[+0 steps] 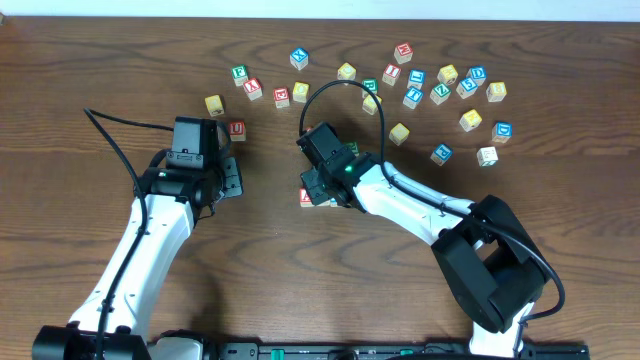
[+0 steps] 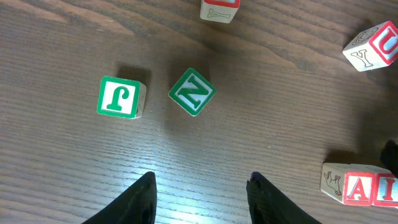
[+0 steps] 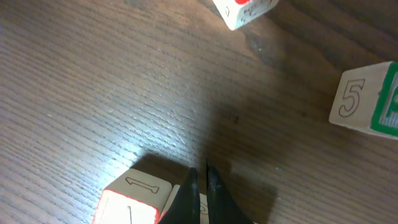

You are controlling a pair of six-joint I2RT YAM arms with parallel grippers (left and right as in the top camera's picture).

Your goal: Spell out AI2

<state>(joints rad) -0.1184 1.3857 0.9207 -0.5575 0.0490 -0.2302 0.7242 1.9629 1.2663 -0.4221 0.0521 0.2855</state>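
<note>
**Table**: dark wood, with loose lettered blocks scattered across its far half.

**Left gripper**: its fingers stand apart with bare table between them. It holds nothing.

**Right gripper**: its fingers are pressed together on nothing, with the tips just beside a red-bordered block.

**Task blocks:** the A block and the I block sit touching, side by side, near the table's middle under the right gripper. The 2 block cannot be picked out. Several blue-faced blocks lie in the far-right scatter, with lettering too small to read.

**Other blocks:** a green J block and a green N block lie apart ahead of the left gripper.

**Handling, judged:** the blocks look light, rigid and hard to damage, but the smooth faces may slip or twist. Take hold squarely across two opposite flat sides, not across corners.
</note>
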